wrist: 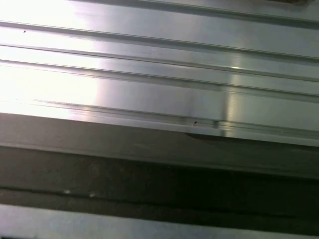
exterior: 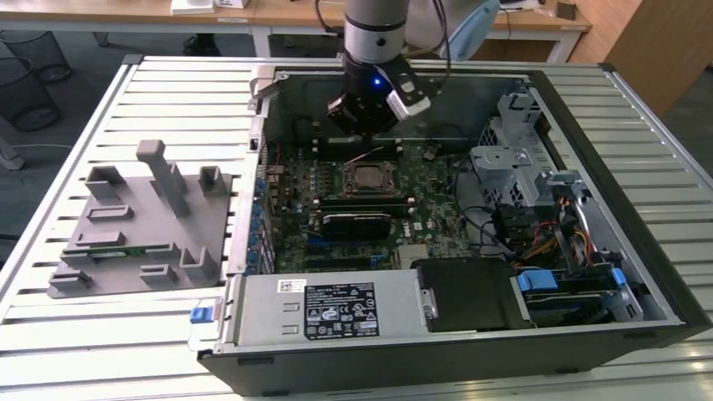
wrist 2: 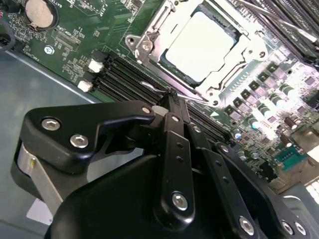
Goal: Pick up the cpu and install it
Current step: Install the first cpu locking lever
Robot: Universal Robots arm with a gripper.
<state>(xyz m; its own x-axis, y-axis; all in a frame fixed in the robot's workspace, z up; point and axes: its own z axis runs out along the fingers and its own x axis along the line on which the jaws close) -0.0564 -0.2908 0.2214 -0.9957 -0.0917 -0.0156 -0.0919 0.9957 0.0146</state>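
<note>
The cpu (wrist 2: pixel 202 45) lies flat in the metal socket frame on the green motherboard (wrist 2: pixel 75 45), its silvery top plate facing up; in the exterior view the cpu (exterior: pixel 368 177) sits mid-board inside the open computer case. My gripper (exterior: pixel 356 127) hangs above the board just behind the socket, near the case's back wall. In the second wrist view the gripper (wrist 2: pixel 169 93) has its black fingers brought together to one tip, with nothing between them, over the memory slots beside the socket.
A grey tray (exterior: pixel 134 225) with upright holders and a narrow green memory stick (exterior: pixel 123 249) lies on the slatted table at the exterior view's left. Drive cages and cables (exterior: pixel 535 209) crowd the case's right side; the power supply (exterior: pixel 323 309) fills the front.
</note>
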